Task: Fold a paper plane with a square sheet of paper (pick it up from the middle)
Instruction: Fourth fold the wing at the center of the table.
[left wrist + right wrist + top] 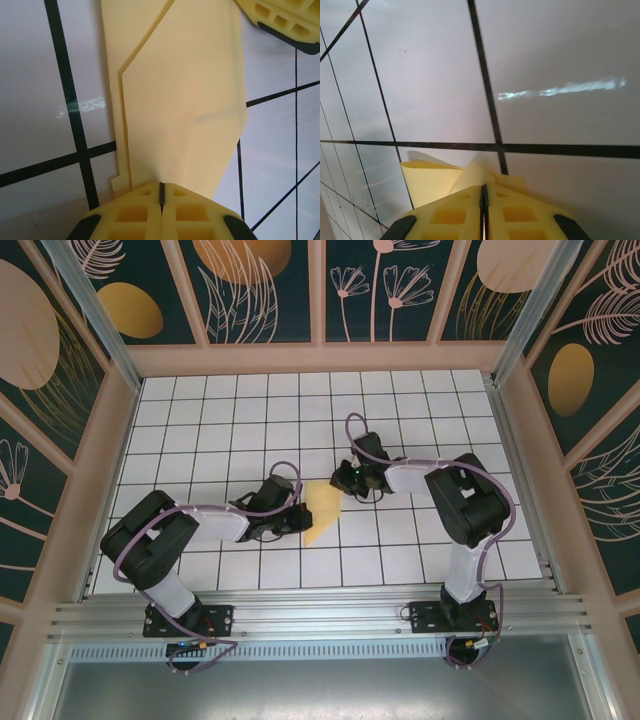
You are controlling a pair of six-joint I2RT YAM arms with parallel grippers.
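The square sheet of paper (322, 515) is pale yellow and folded into a narrow, layered paper plane shape. It lies on the white grid table, between the two grippers. In the left wrist view the paper (185, 100) runs away from my left gripper (161, 186), whose yellow jaws are shut on its near end. My left gripper (298, 517) is at the paper's left side. My right gripper (340, 483) is at its upper tip, its fingers (280, 17) over the far corner. In the right wrist view my right gripper (483, 187) is slightly open at a raised fold of the paper (427, 182).
The white tiled table (220, 420) with black grid lines spreads all round the paper. Pale wooden frame walls (110, 440) with dark patterned panels close it in on the left, right and back. A metal rail (320, 615) carries both arm bases at the near edge.
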